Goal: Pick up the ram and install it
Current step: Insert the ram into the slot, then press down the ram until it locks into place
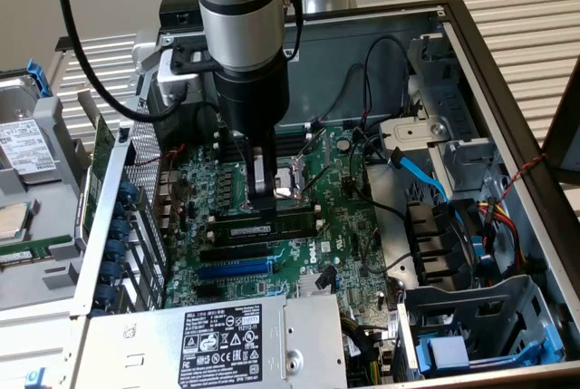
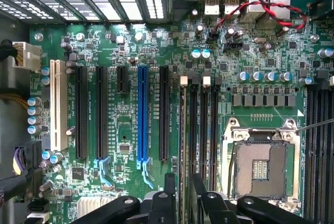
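Setting: a pale ribbed desk [image 1: 535,26] carries an open computer case [image 1: 507,135], its green motherboard [image 1: 349,226] face up.

Item 1 – the ram [image 1: 292,222]. A dark green stick standing on edge on the board, its ends toward the exterior view's 9 and 3 o'clock. It sits just at 6 o'clock of the processor socket [image 1: 292,180]. In the wrist view its thin top edge [image 2: 182,130] runs along the outermost of the memory slots [image 2: 213,125], the one farthest from the socket. I cannot tell whether it is pressed fully home.

Item 2 – my jaws [image 1: 263,203]. They hang from my arm [image 1: 243,35], straight down onto the middle of the ram's length. I cannot tell whether they clamp the stick or merely stand astride it.

Item 3 – expansion slots. The blue slot [image 1: 231,268] lies at 6 o'clock of the ram, with black slots [image 1: 237,250] between them; all run parallel to the stick and apart from it.

Item 4 – the power supply [image 1: 222,339], with a black-and-white label, is at the exterior view's 6 o'clock.

Item 5 – a blue cable [image 1: 421,176] curves at 3 o'clock of the socket.

Item 6 – a hard drive [image 1: 23,144] lies outside the case at the exterior view's 9 o'clock.
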